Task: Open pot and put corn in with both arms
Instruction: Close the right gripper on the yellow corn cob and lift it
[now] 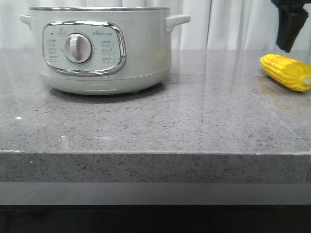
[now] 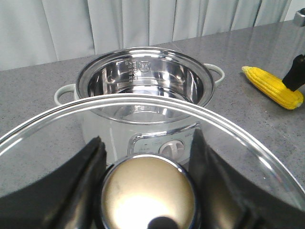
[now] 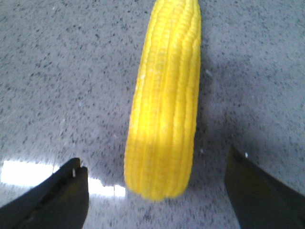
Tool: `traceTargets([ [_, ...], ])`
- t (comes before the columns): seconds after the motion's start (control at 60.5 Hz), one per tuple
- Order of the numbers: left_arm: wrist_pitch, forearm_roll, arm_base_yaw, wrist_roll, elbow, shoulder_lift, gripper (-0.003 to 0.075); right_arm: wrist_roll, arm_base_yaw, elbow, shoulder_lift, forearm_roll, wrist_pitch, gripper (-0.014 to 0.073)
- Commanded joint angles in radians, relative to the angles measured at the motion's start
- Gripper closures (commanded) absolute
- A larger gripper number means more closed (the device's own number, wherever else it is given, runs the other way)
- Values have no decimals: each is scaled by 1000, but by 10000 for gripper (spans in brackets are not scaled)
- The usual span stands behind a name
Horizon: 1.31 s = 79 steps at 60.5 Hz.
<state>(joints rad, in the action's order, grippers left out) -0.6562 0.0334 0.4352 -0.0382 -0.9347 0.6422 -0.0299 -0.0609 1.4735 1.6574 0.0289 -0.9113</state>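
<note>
The pale grey-green pot [image 1: 141,53] stands at the back left of the counter, open, with its steel inside showing in the left wrist view [image 2: 143,76]. My left gripper [image 2: 147,143] is shut on the round brass-coloured knob [image 2: 147,195] of a glass lid [image 2: 57,138], held in the air above and in front of the pot; this gripper is out of the front view. The yellow corn [image 1: 286,72] lies on the counter at the far right and also shows in the wrist views [image 2: 272,87] [image 3: 167,95]. My right gripper [image 1: 290,34] hangs open just above it, one finger on each side of the cob [image 3: 155,160].
The grey speckled stone counter [image 1: 155,121] has its front edge [image 1: 155,153] near the camera. A white curtain [image 1: 233,24] hangs behind it. The pot's small side handles [image 1: 176,21] stick out on both sides.
</note>
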Motion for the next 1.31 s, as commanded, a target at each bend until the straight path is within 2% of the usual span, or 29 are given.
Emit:
traceTargets([
  [0.0,150,2,3,3,-34,-5,513,2,1,68,9,16,22,-1],
  [0.513,152,2,3,3,-34,-3,513,3,1,125,168,16,19,4],
  [0.579,152,2,3,3,-34,-3,513,3,1,125,171,16,15,41],
  [0.694,152,2,3,3,-34,-3,513,3,1,125,171,16,10,190],
  [0.777,152,2,3,3,-34,-3,513,3,1,125,170,16,-2,265],
  [1.025,152,2,3,3,-34,-3,513,3,0,125,126,6,-34,274],
  [1.29,152,2,3,3,-34,-3,513,3,-2,125,-16,-121,-62,274],
])
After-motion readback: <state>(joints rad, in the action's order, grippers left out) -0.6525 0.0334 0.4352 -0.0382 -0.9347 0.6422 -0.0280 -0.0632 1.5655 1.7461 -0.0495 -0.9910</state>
